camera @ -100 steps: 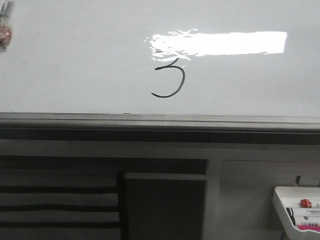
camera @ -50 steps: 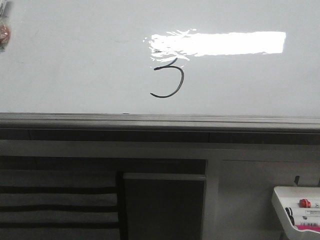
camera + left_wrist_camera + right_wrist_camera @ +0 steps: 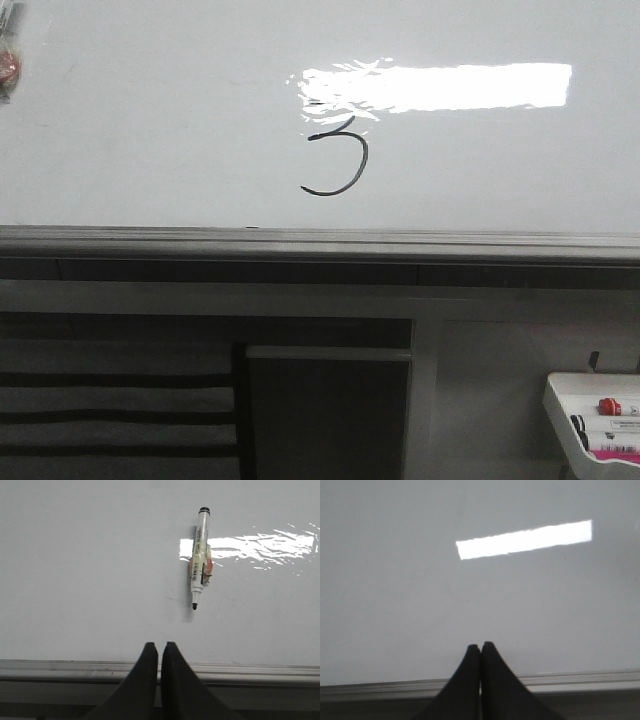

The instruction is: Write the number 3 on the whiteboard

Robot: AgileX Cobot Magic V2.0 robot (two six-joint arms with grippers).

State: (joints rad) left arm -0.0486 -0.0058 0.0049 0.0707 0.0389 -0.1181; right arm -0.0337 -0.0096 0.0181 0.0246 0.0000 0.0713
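A black hand-drawn number 3 (image 3: 337, 158) stands on the whiteboard (image 3: 150, 130), just under the bright light reflection. In the left wrist view a white marker (image 3: 199, 560) with a black cap end, tape and a red bit round its middle lies on the whiteboard (image 3: 90, 570), tip bare. My left gripper (image 3: 160, 646) is shut and empty at the board's edge rail, a short way back from the marker's tip. My right gripper (image 3: 480, 645) is shut and empty over bare whiteboard (image 3: 395, 605). Neither gripper shows in the front view.
A grey metal edge rail (image 3: 320, 243) runs along the board's near side. A small white tray (image 3: 590, 381) at the lower right holds markers (image 3: 612, 407). A taped object with a red part (image 3: 8, 60) is cut off at the far left edge.
The front view has shifted very slightly; the 3 and the tray sit a touch further left. Nothing else differs.
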